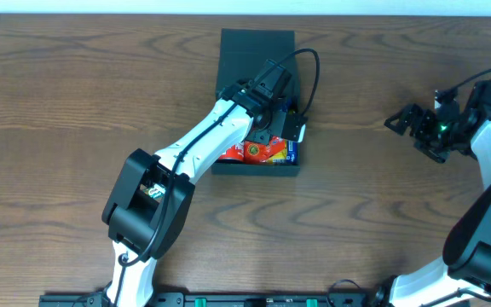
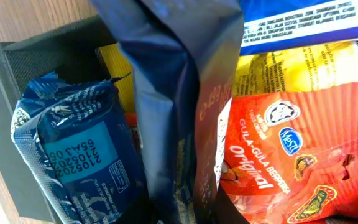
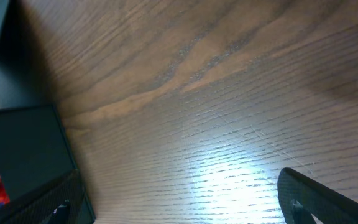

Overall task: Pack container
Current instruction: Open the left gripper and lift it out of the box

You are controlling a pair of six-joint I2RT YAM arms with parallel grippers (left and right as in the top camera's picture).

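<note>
- The container (image 1: pixel 254 170) sits mid-table (image 1: pixel 66 111), toward the far edge, with its flap lid (image 1: pixel 257 53) lying open on the far side.
- The left gripper (image 1: pixel 286 124) reaches inside near the container's far wall, clamped on a dark navy packet (image 2: pixel 179 106) that stands between 2 others: a blue packet (image 2: pixel 73 155) and a red packet (image 2: pixel 278 155).
- The right gripper (image 1: pixel 412 136) is spread wide and holds nothing, over bare wood well to the right of the container.

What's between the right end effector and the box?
Nothing visible. Bare table separates the open right end effector from the box. The left end effector, holding a dark packet, is over the box.
</note>
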